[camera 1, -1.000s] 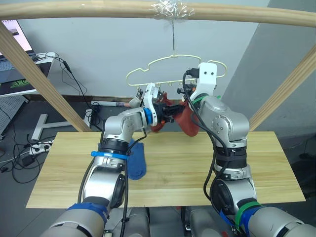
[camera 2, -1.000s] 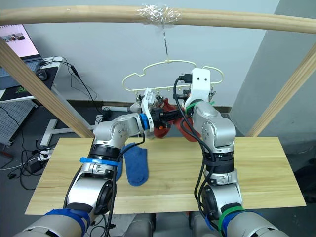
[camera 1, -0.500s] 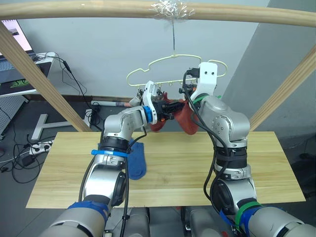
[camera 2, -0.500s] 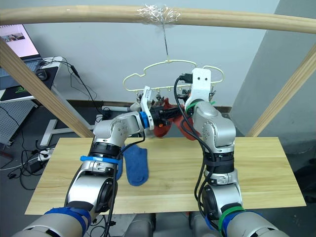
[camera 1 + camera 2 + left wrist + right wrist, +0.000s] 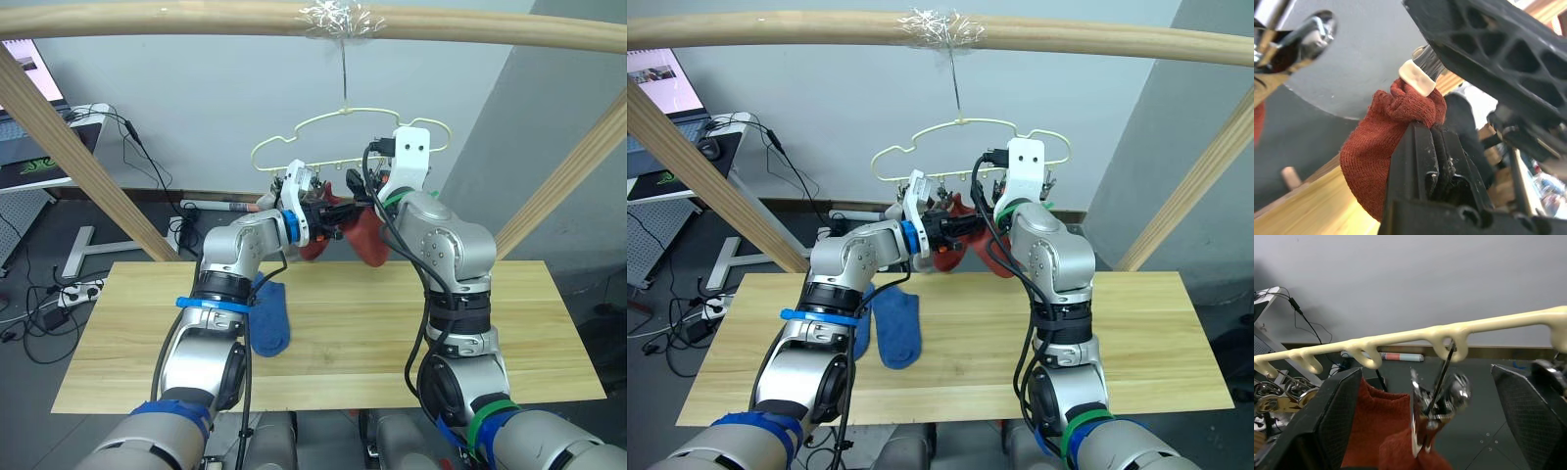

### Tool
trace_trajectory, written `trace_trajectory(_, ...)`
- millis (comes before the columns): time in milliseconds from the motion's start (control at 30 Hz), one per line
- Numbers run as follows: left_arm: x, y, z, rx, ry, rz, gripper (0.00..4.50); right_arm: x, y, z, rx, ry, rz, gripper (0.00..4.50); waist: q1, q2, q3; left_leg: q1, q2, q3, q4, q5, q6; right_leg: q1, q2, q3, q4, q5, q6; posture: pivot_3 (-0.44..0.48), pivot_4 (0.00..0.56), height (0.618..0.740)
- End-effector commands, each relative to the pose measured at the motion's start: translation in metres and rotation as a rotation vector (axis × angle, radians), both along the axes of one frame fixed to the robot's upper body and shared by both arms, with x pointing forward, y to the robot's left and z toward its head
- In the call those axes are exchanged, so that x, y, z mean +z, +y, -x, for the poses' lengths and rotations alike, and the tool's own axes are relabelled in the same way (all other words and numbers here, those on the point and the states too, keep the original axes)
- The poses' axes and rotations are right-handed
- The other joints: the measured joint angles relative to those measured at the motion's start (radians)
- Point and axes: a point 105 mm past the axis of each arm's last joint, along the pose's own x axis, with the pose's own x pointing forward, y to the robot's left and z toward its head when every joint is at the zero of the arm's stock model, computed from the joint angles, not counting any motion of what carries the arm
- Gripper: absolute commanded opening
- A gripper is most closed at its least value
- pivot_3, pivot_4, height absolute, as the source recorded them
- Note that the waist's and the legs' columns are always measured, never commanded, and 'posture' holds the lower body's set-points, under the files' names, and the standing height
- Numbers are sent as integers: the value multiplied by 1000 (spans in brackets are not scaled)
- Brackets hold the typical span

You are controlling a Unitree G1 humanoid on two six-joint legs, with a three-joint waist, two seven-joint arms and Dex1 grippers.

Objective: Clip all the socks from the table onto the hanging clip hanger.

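Two blue socks lie flat on the table (image 5: 549, 333)

Wooden pole frame (image 5: 196, 18), laptop (image 5: 661, 80), floor cables (image 5: 44, 294).

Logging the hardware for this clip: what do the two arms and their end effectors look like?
Both arms are silver-grey with rounded joint housings and black bands. The left arm carries blue rings at wrist and forearm; the right arm has a green band, a black cable looped along it and a white wrist bracket. Each ends in black two-finger end effectors, left and right.
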Motion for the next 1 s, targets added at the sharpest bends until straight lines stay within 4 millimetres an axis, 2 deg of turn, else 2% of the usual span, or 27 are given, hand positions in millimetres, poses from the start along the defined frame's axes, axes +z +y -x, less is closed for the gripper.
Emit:
trace_trajectory(33,10,2,8,-32,-49,-10,945,12,2,9,39,-47,-16,4493,0,0,0,0,0,0,0,0,0,0,0,0,0,0,0,37,178,740)
trace_trajectory(233,11,18,18,-41,-94,-66,2621,-1,3,29,105,-12,9,4493,1,0,0,0,0,0,0,0,0,0,0,0,0,0,0,47,184,740)
trace_trajectory(333,13,24,24,-56,-122,-80,2621,-6,3,38,127,0,24,4493,1,0,0,0,0,0,0,0,0,0,0,0,0,0,0,49,187,740)
trace_trajectory(533,27,36,42,-108,-303,-150,2621,-10,-6,51,105,13,47,4493,1,0,0,0,0,0,0,0,0,0,0,0,0,0,0,46,188,740)
trace_trajectory(833,66,57,53,-208,-469,-231,2621,-12,-35,49,-86,17,34,4493,2,0,0,0,0,0,0,0,0,0,0,0,-1,0,0,57,176,740)
trace_trajectory(1000,86,59,55,-252,-549,-250,2621,-12,-44,48,-155,12,17,4493,2,0,0,0,0,0,0,0,0,0,0,0,-1,0,0,58,168,740)
